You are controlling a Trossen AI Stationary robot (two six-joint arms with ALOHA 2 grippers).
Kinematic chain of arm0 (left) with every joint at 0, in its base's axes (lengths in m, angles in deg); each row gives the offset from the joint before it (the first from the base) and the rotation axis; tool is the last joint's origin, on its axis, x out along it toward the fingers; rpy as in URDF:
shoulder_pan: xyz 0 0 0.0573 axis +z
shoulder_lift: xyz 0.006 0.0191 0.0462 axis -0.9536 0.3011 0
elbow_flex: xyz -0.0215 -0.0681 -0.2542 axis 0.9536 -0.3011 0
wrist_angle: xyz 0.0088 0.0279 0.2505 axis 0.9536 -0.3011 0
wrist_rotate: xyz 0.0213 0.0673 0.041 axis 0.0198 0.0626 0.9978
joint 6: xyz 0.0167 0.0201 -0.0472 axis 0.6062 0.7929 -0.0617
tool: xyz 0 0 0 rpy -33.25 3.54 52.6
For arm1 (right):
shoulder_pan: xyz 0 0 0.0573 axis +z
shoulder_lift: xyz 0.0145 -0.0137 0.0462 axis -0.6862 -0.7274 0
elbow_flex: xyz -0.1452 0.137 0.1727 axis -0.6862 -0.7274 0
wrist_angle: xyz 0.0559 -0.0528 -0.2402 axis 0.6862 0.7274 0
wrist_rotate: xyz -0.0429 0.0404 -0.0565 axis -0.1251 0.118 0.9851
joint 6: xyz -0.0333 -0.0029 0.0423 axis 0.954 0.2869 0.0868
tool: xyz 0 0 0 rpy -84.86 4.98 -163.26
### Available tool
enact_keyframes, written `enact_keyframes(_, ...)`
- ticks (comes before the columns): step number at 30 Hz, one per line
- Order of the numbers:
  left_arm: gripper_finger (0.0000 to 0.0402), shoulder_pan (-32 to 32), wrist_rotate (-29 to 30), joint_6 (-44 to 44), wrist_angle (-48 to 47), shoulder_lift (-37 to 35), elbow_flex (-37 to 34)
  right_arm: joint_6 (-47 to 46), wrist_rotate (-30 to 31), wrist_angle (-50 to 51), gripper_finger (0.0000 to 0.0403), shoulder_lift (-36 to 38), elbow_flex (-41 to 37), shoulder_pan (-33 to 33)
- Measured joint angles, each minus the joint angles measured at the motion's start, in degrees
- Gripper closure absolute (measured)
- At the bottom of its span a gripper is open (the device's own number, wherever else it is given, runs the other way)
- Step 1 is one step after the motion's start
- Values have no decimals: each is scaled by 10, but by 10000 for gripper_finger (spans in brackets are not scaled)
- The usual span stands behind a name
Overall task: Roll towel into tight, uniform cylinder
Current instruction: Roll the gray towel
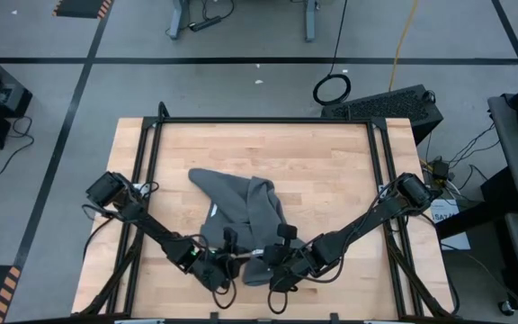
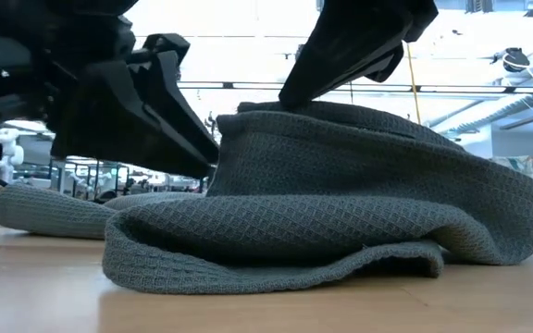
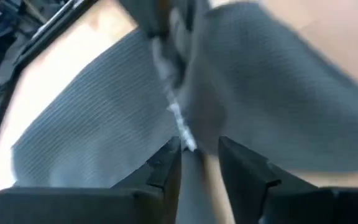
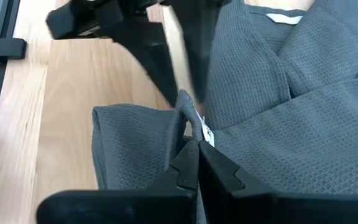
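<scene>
The dark grey towel [image 1: 241, 211] lies crumpled in the middle of the wooden table, with its near part raised into a tent [image 2: 340, 185]. The rest lies on the tabletop in loose folds. A small white tag [image 4: 205, 132] sits on the raised ridge. My left gripper [image 1: 232, 252] and my right gripper [image 1: 271, 256] are close together at the towel's near end, and only my right one is shut on that ridge; my left one is still partly open. My left gripper's fingers [image 4: 160, 68] show in the right wrist view just beyond my right fingertips. No rolled cylinder shows. My left gripper has the towel's raised ridge [image 3: 191, 177] between its two fingers, next to the white tag [image 3: 179, 118]. A gap between the fingers is only partly filled with cloth. The fingers slant down from the table's near left. How many layers lie between them does not show. My right gripper pinches the same raised ridge [image 4: 188, 124] between its two fingers, right at the white tag. The fingers slant down from the table's near right. The ridge is a gathered fold of more than one layer, held up above the table while the rest of the towel rests on the wood.
A black frame [image 1: 268, 121] runs around the tabletop. Bare wood [image 1: 331, 153] lies on the far side and to both sides of the towel. The two arms cross the table's near corners and meet near the front edge.
</scene>
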Motion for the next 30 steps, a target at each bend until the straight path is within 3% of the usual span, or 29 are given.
enact_keyframes(8, 394, 6, -3, 9, 26, 0, 0, 0, 0, 0, 403, 0, 0, -1)
enact_keyframes(22, 395, 7, -4, 6, 63, 0, 0, -10, -2, -10, 403, 0, 0, -1)
enact_keyframes(30, 350, 7, 26, -22, 61, 0, 0, -14, -18, -13, 403, -5, 0, -1)
